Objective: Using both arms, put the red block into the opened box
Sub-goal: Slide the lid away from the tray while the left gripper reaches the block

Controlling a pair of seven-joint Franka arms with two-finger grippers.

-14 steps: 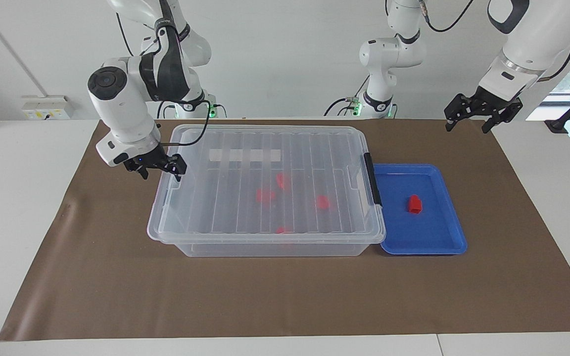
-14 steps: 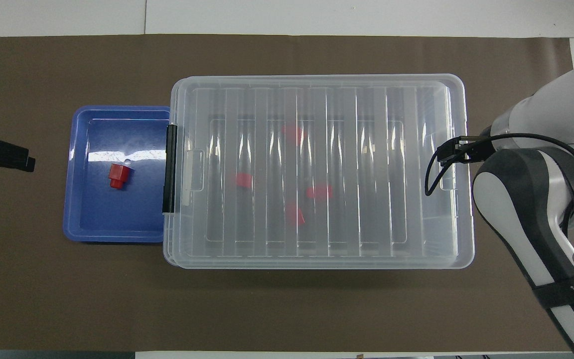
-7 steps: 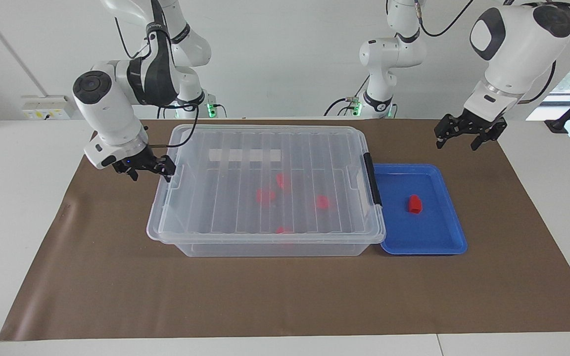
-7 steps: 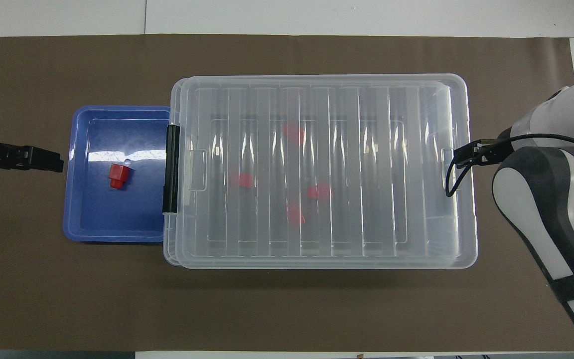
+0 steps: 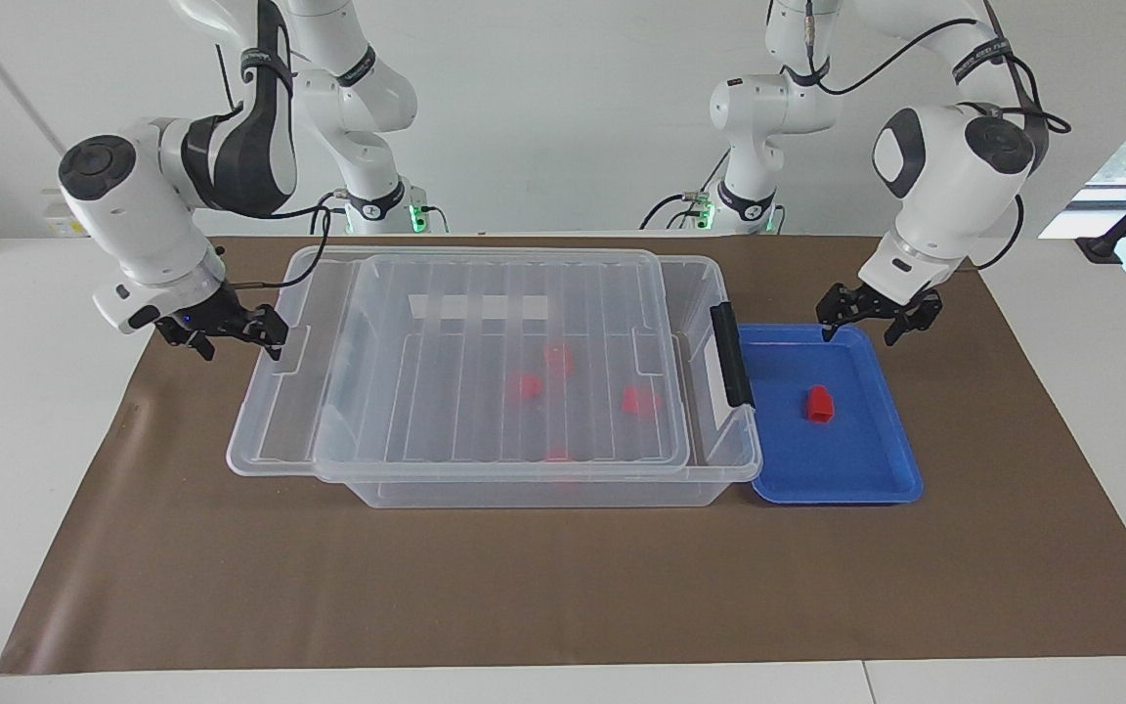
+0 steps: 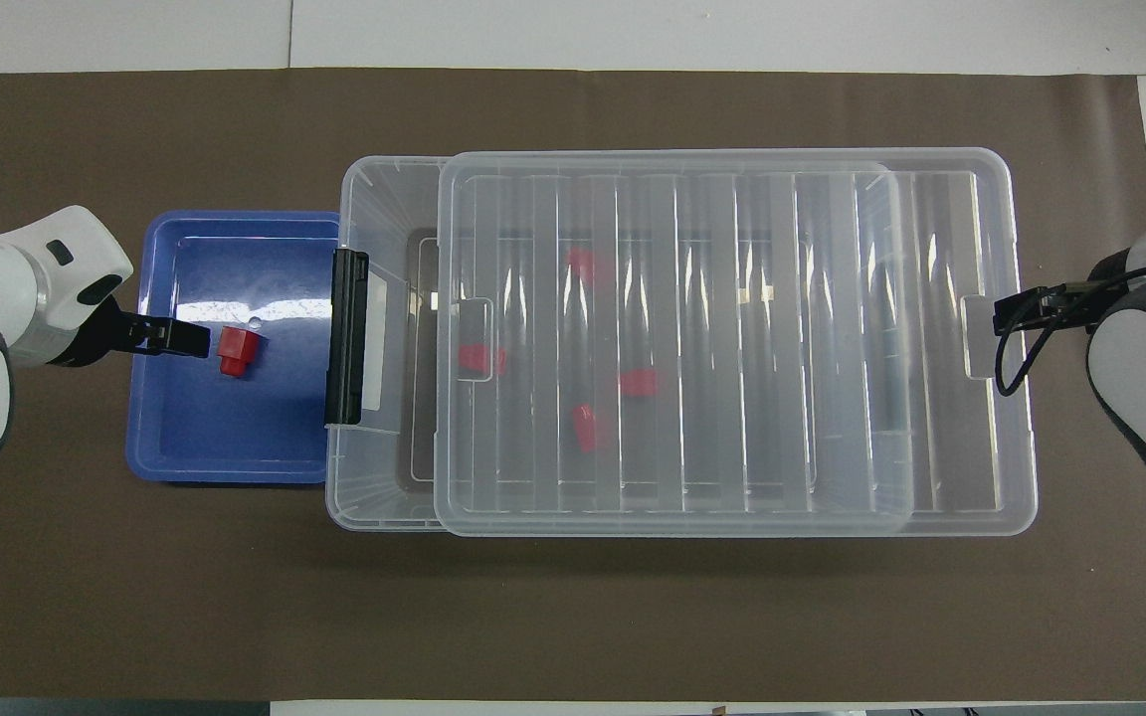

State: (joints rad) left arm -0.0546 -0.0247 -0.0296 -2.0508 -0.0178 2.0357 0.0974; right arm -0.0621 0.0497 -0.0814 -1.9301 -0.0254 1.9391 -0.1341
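The red block [image 5: 820, 403] [image 6: 235, 351] lies in the blue tray [image 5: 856, 484] [image 6: 235, 452]. My left gripper [image 5: 858, 335] [image 6: 185, 338] hangs open over the tray's edge, close to the block but apart from it. The clear box [image 5: 524, 492] [image 6: 384, 189] stands beside the tray. Its ribbed lid [image 5: 485, 293] [image 6: 732, 348] sits shifted toward the right arm's end, leaving a strip of the box uncovered by the black latch [image 5: 731, 354] [image 6: 346, 348]. At the lid's end tab is my right gripper [image 5: 240, 350] [image 6: 1006, 316], open, with one finger against the tab.
Several red blocks [image 5: 524, 384] [image 6: 638, 382] show through the lid inside the box. A brown mat [image 5: 563, 587] [image 6: 573, 617] covers the table under everything. The lid overhangs the box toward the right arm's end.
My right gripper has moved toward its own end of the table and the lid has slid with it, uncovering the box by the latch. The left gripper has come down over the tray.
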